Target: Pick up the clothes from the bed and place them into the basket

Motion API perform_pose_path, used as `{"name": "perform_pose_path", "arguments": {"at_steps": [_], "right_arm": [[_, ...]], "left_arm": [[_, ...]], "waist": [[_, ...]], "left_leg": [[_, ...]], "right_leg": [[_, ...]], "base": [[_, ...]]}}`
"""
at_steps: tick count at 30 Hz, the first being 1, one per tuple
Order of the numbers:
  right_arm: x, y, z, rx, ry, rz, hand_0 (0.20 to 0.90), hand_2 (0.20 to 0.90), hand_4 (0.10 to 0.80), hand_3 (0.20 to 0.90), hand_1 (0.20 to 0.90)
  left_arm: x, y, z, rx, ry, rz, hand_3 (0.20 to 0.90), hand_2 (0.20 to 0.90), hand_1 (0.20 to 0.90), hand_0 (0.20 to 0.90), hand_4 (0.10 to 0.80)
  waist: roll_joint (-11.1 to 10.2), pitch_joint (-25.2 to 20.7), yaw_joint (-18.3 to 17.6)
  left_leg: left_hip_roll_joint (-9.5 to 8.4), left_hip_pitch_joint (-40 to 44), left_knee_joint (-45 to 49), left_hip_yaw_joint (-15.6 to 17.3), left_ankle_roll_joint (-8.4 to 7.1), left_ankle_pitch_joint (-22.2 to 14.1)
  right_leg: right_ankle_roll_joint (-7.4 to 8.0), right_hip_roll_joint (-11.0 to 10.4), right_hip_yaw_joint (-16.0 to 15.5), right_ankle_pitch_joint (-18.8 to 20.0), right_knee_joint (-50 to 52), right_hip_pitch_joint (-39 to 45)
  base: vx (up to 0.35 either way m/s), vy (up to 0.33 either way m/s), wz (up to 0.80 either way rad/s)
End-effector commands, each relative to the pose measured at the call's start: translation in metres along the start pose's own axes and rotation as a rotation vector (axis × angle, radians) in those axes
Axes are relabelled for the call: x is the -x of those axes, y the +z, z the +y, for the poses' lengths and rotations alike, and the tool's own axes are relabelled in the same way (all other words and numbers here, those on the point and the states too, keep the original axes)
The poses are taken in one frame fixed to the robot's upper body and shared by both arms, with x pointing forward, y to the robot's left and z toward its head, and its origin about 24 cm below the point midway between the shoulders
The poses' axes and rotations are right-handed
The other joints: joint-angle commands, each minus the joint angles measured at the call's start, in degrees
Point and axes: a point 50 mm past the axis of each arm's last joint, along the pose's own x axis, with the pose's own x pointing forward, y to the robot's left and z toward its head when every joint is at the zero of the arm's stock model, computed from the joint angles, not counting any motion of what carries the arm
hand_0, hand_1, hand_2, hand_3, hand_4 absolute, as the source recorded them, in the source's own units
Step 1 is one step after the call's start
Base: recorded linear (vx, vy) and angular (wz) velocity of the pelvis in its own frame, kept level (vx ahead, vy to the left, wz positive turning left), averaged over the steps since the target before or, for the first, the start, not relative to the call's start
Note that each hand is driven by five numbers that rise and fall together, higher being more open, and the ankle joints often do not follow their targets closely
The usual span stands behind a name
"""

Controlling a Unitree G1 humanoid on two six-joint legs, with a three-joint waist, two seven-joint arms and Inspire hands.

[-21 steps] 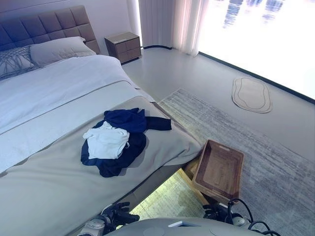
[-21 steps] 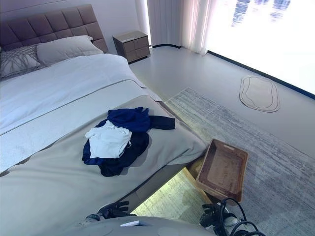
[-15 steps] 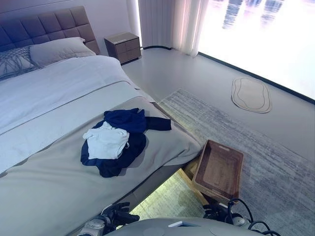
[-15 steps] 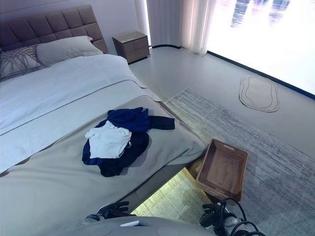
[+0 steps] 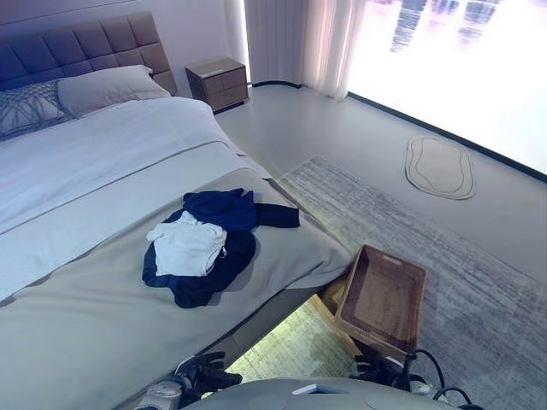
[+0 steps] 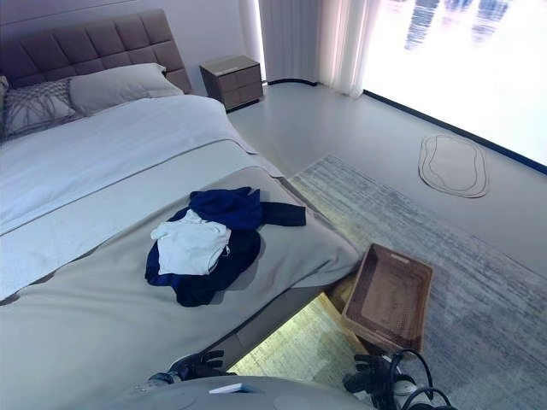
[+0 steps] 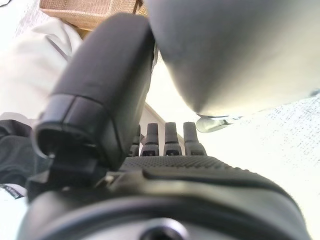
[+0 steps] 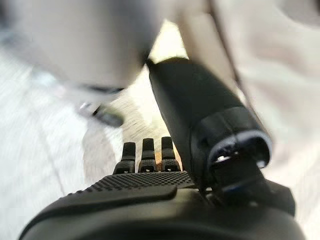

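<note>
Bedroom, grey bed (image 5: pixel 102 342) as landmark. Clothes (image 5: pixel 205 243): navy garment with white one on top, heaped mid-bed toward its foot, long axis running across the mattress. Basket (image 5: pixel 382 299): woven, empty, on a wooden stand just off the bed's foot corner. Left hand (image 5: pixel 201 376): low beside the bed's near edge, fingers straight, holding nothing. Right hand (image 6: pixel 367 380): low near the basket, released likewise. Clothes lie ahead of and above both hands; left hand judged nearer. Wrist and eye views show the straight fingers (image 7: pixel 172 137); eye views alone show the clothes.
</note>
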Motion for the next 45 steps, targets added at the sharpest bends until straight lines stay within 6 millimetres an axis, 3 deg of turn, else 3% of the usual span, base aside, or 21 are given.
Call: {"name": "perform_pose_path", "arguments": {"at_steps": [1, 3, 4, 6, 7, 8, 10, 12, 16, 18, 22, 30, 36, 42, 43, 44, 45], "right_arm": [[-0.004, 0.053, 0.013, -0.288, 0.084, -0.19, 0.9, 0.9, 0.8, 0.9, 0.9], [0.0, 0.086, 0.022, -0.502, 0.175, -0.305, 0.9, 0.9, 0.8, 0.9, 0.9], [0.006, 0.115, 0.032, -0.608, 0.257, -0.405, 0.9, 0.9, 0.8, 0.9, 0.9], [0.017, 0.147, 0.044, -0.689, 0.364, -0.522, 0.9, 0.9, 0.8, 0.9, 0.9], [0.027, 0.169, 0.047, -0.62, 0.369, -0.657, 0.9, 0.9, 0.8, 0.9, 0.9], [0.031, 0.177, 0.048, -0.579, 0.361, -0.709, 0.9, 0.9, 0.8, 0.9, 0.9], [0.063, 0.231, 0.056, -0.274, 0.248, -0.964, 0.9, 0.9, 0.8, 0.9, 0.9], [0.1, 0.28, 0.06, 0.081, -0.004, -1.167, 0.9, 0.9, 0.8, 0.9, 0.9], [0.151, 0.339, 0.062, 0.446, -0.327, -1.342, 0.9, 0.9, 0.8, 0.9, 0.9], [0.186, 0.372, 0.063, 0.6, -0.461, -1.427, 0.9, 0.9, 0.8, 0.9, 0.9], [0.218, 0.4, 0.072, 0.789, -0.628, -1.498, 0.9, 0.9, 0.8, 0.9, 0.9], [0.247, 0.426, 0.075, 0.834, -0.817, -1.507, 0.9, 0.9, 0.8, 0.9, 0.9], [0.248, 0.443, 0.05, 0.844, -0.916, -1.282, 0.9, 0.9, 0.8, 0.9, 0.9], [0.245, 0.446, 0.02, 0.891, -0.982, -0.98, 0.9, 0.9, 0.8, 0.9, 0.9], [0.245, 0.446, 0.016, 0.889, -0.994, -0.955, 0.505, 0.505, 0.339, 0.439, 0.505], [0.249, 0.447, 0.014, 0.876, -1.023, -0.954, 0.3, 0.3, 0.1, 0.2, 0.3], [0.254, 0.449, 0.015, 0.85, -1.04, -0.996, 0.3, 0.3, 0.1, 0.2, 0.3]], "left_arm": [[0.002, 0.002, 0.013, -0.067, 0.028, 0.017, 0.9, 0.9, 0.9, 0.9, 0.8], [0.004, -0.005, 0.013, -0.065, 0.035, 0.018, 0.9, 0.9, 0.9, 0.9, 0.8], [0.005, -0.009, 0.013, -0.066, 0.038, 0.015, 0.9, 0.9, 0.9, 0.9, 0.8], [0.005, -0.01, 0.011, -0.074, 0.038, 0.004, 0.9, 0.9, 0.9, 0.9, 0.8], [0.005, -0.009, 0.01, -0.075, 0.04, -0.005, 0.9, 0.9, 0.9, 0.9, 0.8], [0.004, -0.007, 0.01, -0.075, 0.041, -0.009, 0.9, 0.9, 0.9, 0.9, 0.8], [0.003, 0.002, 0.01, -0.083, 0.046, -0.038, 0.9, 0.9, 0.9, 0.9, 0.8], [0.004, 0.01, 0.015, -0.089, 0.056, -0.06, 0.9, 0.9, 0.9, 0.9, 0.8], [0.006, 0.023, 0.027, -0.098, 0.088, -0.108, 0.9, 0.9, 0.9, 0.9, 0.8], [0.008, 0.038, 0.037, -0.108, 0.113, -0.158, 0.9, 0.9, 0.9, 0.9, 0.8], [0.01, 0.063, 0.046, -0.089, 0.13, -0.232, 0.9, 0.9, 0.9, 0.9, 0.8], [0.014, 0.085, 0.055, -0.057, 0.147, -0.321, 0.9, 0.9, 0.9, 0.9, 0.8], [0.019, 0.093, 0.062, -0.028, 0.147, -0.373, 0.9, 0.9, 0.9, 0.9, 0.8], [0.023, 0.089, 0.072, 0.001, 0.158, -0.39, 0.9, 0.9, 0.9, 0.9, 0.8], [0.024, 0.088, 0.073, 0.007, 0.161, -0.394, 0.9, 0.9, 0.9, 0.9, 0.8], [0.025, 0.086, 0.075, 0.017, 0.164, -0.398, 0.9, 0.9, 0.9, 0.9, 0.8], [0.026, 0.085, 0.076, 0.024, 0.168, -0.4, 0.9, 0.9, 0.9, 0.9, 0.8]], "waist": [[-1.5, 2.2, 2.7], [-1.8, 2.5, 3.5], [-1.9, 3.1, 4.3], [-2.1, 3.8, 5.3], [-2.1, 4.7, 6.0], [-2.1, 4.7, 6.2], [-2.1, 6.8, 8.1], [-2.2, 8.7, 9.9], [-3.2, 11.9, 12.6], [-4.2, 14.6, 14.8], [-5.0, 17.0, 17.5], [-6.0, 20.3, 22.6], [-5.8, 23.4, 26.6], [-5.7, 25.5, 29.6], [-5.7, 25.8, 30.0], [-5.8, 26.1, 30.4], [-5.9, 26.2, 30.5]], "left_leg": [[-4.68, 1.2, 0.4, 0.2, 4.43, -6.8], [-5.08, 1.1, 0.4, -0.6, 4.84, -6.9], [-5.38, 0.8, 1.0, -1.2, 5.19, -7.2], [-5.76, -0.4, 1.9, -1.9, 5.64, -7.2], [-6.03, -1.2, 2.9, -2.5, 5.97, -7.6], [-6.16, -1.8, 3.2, -2.6, 6.09, -7.5], [-6.81, -4.5, 5.5, -4.1, 6.75, -7.7], [-7.31, -6.7, 7.5, -5.3, 7.3, -7.9], [-8.06, -11.2, 9.6, -6.9, 7.81, -7.4], [-8.67, -15.3, 11.4, -8.1, 7.82, -7.1], [-9.64, -21.5, 14.3, -10.0, 7.76, -6.7], [-10.55, -27.9, 16.7, -13.6, 6.95, -7.6], [-10.63, -31.9, 17.3, -15.9, 6.29, -6.3], [-10.09, -33.7, 17.0, -17.1, 5.86, -5.2], [-9.73, -33.7, 16.7, -17.1, 5.75, -5.1], [-9.26, -33.4, 16.4, -17.0, 5.59, -5.0], [-8.99, -33.2, 16.1, -16.9, 5.51, -5.0]], "right_leg": [[1.37, -1.4, -1.8, -3.0, 4.1, -0.7], [1.39, -1.7, -1.7, -3.0, 4.4, -0.9], [1.38, -2.0, -1.8, -3.2, 4.8, -1.1], [1.35, -2.5, -1.8, -3.0, 5.5, -2.2], [1.35, -2.9, -1.8, -3.1, 6.3, -2.8], [1.35, -3.1, -1.9, -2.9, 6.4, -3.3], [1.64, -4.2, -2.4, -2.6, 8.5, -5.4], [2.01, -5.2, -2.8, -2.2, 10.2, -6.9], [2.69, -7.1, -3.4, 0.3, 12.0, -9.2], [2.87, -8.1, -4.3, 1.5, 13.2, -11.0], [2.78, -9.1, -5.6, 1.9, 14.6, -13.5], [3.47, -10.0, -8.1, 1.5, 16.8, -15.0], [3.35, -10.4, -11.4, 0.4, 18.8, -17.1], [3.57, -11.3, -15.3, 0.2, 21.0, -19.6], [3.73, -11.5, -15.9, 0.3, 21.0, -19.8], [3.81, -11.6, -16.7, 0.3, 20.8, -19.8], [3.9, -11.6, -17.0, 0.5, 20.5, -19.7]], "base": [[0.1, 0.066, 0.04], [0.088, 0.087, 0.1], [0.066, 0.118, 0.1], [0.008, 0.127, 0.11], [-0.015, 0.12, 0.16], [-0.013, 0.157, 0.21], [-0.03, 0.155, 0.37], [-0.019, 0.109, 0.5], [-0.06, 0.041, 0.43], [-0.137, 0.024, 0.44], [-0.107, 0.057, 0.35], [-0.002, 0.016, 0.31], [-0.016, 0.014, 0.28], [0.006, 0.002, 0.19], [-0.001, -0.024, 0.11], [-0.002, -0.038, 0.05], [-0.004, -0.046, 0.0]]}}
